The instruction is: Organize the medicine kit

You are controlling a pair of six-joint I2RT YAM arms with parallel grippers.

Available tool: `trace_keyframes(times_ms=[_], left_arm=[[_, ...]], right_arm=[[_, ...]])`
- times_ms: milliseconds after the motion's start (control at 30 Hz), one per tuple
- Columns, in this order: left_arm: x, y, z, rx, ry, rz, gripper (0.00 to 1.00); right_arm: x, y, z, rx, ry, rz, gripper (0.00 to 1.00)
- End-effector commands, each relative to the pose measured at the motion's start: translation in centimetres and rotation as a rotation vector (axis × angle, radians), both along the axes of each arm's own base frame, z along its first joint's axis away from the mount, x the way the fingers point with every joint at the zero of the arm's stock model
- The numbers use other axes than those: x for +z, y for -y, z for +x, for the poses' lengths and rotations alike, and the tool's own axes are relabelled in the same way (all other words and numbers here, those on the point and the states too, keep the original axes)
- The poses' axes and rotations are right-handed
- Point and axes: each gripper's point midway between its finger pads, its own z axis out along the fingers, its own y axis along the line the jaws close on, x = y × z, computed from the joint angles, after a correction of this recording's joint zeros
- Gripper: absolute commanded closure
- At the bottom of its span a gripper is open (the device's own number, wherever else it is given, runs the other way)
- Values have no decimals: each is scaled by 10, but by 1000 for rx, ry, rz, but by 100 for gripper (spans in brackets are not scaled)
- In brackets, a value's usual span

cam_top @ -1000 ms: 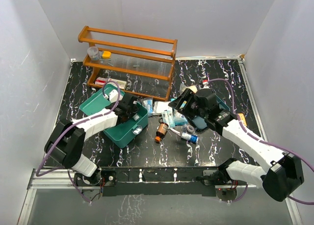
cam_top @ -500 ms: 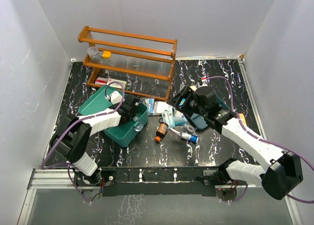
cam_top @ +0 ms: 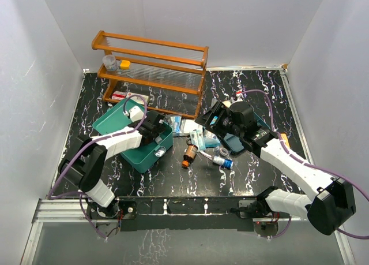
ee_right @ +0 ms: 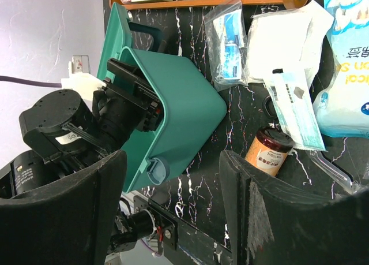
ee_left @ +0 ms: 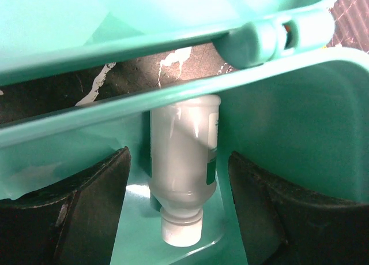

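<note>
Teal medicine kit [cam_top: 144, 158] open, left on bench [cam_top: 173, 172] | your left end effector [ee_left: 179, 178] just spread: white bottle [ee_left: 184, 132] now loose inside kit | right end effector [ee_right: 173, 161] spread, empty | one item stowed, more remain.

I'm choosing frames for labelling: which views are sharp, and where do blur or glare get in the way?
Top external: even soft light, sharp throughout, wooden rack and medicine kit clear. Left wrist: too close, kit walls and dark fingers soft, highlights on the white bottle. Right wrist: kit and plastic packets crisp, slight glare on packets, its own fingers blurred.
</note>
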Motion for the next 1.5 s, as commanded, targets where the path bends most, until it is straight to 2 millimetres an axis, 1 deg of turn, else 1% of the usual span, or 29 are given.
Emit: trace_keyframes(times_ms=[0, 100, 300, 367, 433, 500, 567, 633, 733, 800, 900, 933, 967, 1000, 1067, 1167, 1267, 1467], left_arm=[[31, -2, 5, 19, 53, 0, 33], [39, -1, -1, 18, 53, -28, 30], [66, -6, -13, 5, 79, -62, 24], [80, -3, -15, -43, 104, -73, 22], [91, 4, -17, -127, 127, -82, 21], [104, 12, -20, -226, 166, -94, 21], [121, 16, -26, -313, 200, -86, 20], [145, 25, -31, -463, 260, -67, 20], [184, 58, -53, -796, 378, -94, 19], [206, 72, -74, -980, 454, -109, 18], [231, 82, -98, -1129, 529, -140, 17], [243, 84, -106, -1165, 563, -154, 17], [249, 87, -113, -1205, 582, -170, 16], [261, 90, -121, -1247, 619, -191, 16], [276, 89, -129, -1262, 673, -206, 16], [289, 81, -135, -1226, 724, -210, 16], [296, 74, -138, -1193, 735, -201, 16], [305, 60, -136, -1092, 749, -206, 15]], right_arm=[[21, -5, 7, -4, 61, 50, 37], [20, -7, 6, 8, 61, 47, 37], [18, -10, 6, 33, 67, 37, 34], [15, -11, 6, 35, 61, 36, 34], [13, -12, 7, 38, 58, 39, 34], [8, -13, 6, 43, 49, 41, 34], [1, -14, 6, 49, 33, 36, 34], [-8, -14, 4, 59, 19, 29, 34], [-27, -15, 1, 82, -19, -9, 34], [-42, -12, -2, 88, -58, -48, 34], [-62, -7, -10, 80, -103, -91, 35], [-69, -5, -13, 74, -118, -101, 35], [-72, -5, -15, 76, -122, -102, 34], [-75, -5, -17, 79, -128, -102, 33], [-76, -7, -17, 92, -131, -110, 33], [-83, -7, -18, 81, -161, -125, 34], [-90, -13, -23, 83, -172, -146, 35], [-111, -22, -39, 52, -244, -211, 37]])
